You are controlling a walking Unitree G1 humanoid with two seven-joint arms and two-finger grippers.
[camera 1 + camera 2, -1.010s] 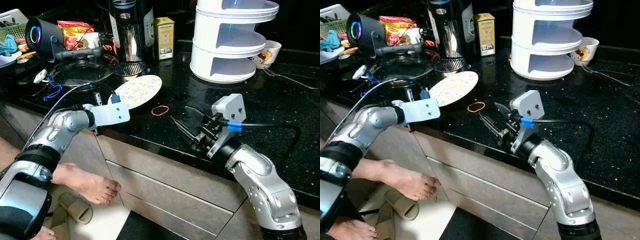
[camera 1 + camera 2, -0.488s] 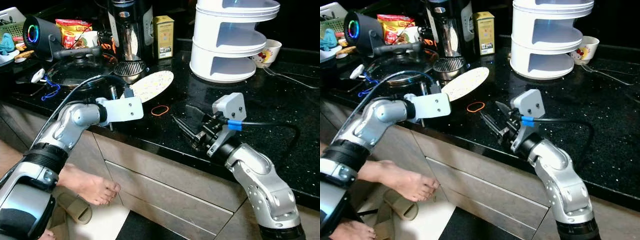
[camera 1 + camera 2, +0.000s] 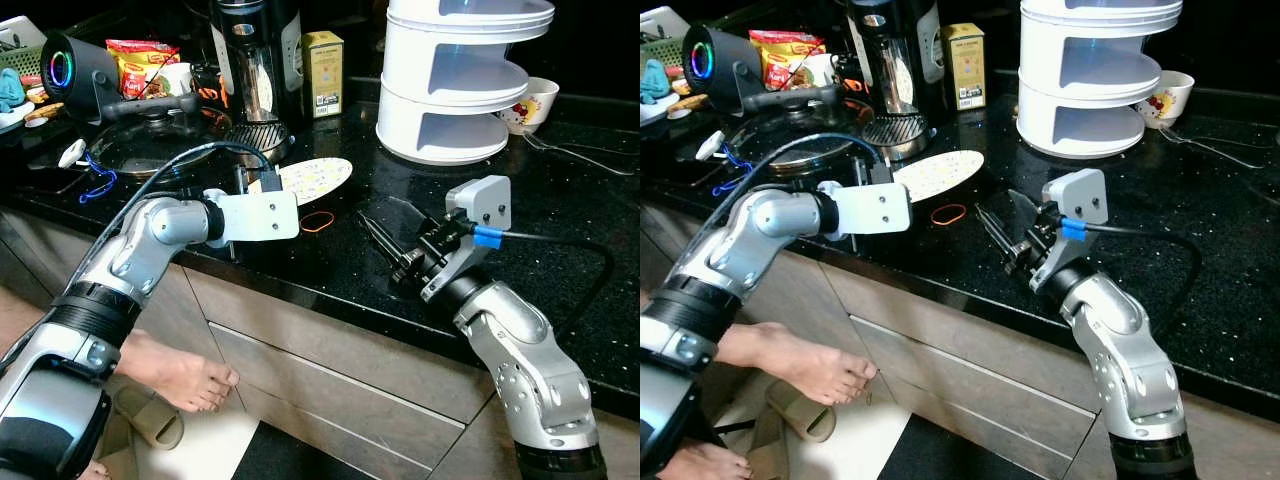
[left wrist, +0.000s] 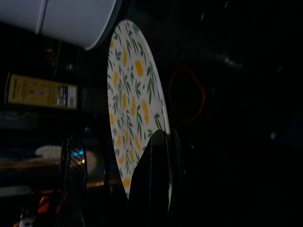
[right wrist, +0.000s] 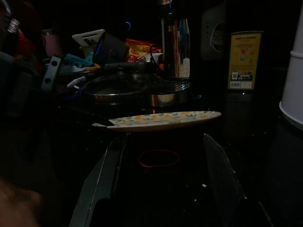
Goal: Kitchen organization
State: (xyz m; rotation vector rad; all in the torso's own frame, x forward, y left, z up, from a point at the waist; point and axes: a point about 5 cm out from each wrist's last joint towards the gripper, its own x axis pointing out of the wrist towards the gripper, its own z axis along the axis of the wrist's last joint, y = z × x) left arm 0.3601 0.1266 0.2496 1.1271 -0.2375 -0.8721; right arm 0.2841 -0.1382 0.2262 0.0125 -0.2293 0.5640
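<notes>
Your left pincer (image 4: 158, 165) is clenched on the near rim of the plate (image 3: 312, 177), its black fingers pinched flat against the edge. The plate is a thin round disc, cream with a print of yellow fruit and green leaves, and it is held level above the black speckled stone surface (image 3: 560, 220), not resting on it. Just beyond the plate, toward the back, stands the steel-and-glass coffee maker (image 3: 252, 70) with a round grille at its foot.

Your right pincer (image 3: 385, 245) is released: its two long black fingers stand well apart, empty, low over the surface and pointing toward the plate. Between the plate and those fingers a thin orange rubber band (image 3: 318, 221) lies in a loose loop on the stone.

Behind the plate and to its right rises a glossy white three-tier round rack (image 3: 462, 80). A yellow box (image 3: 324, 60) stands upright between the coffee maker and the rack.
</notes>
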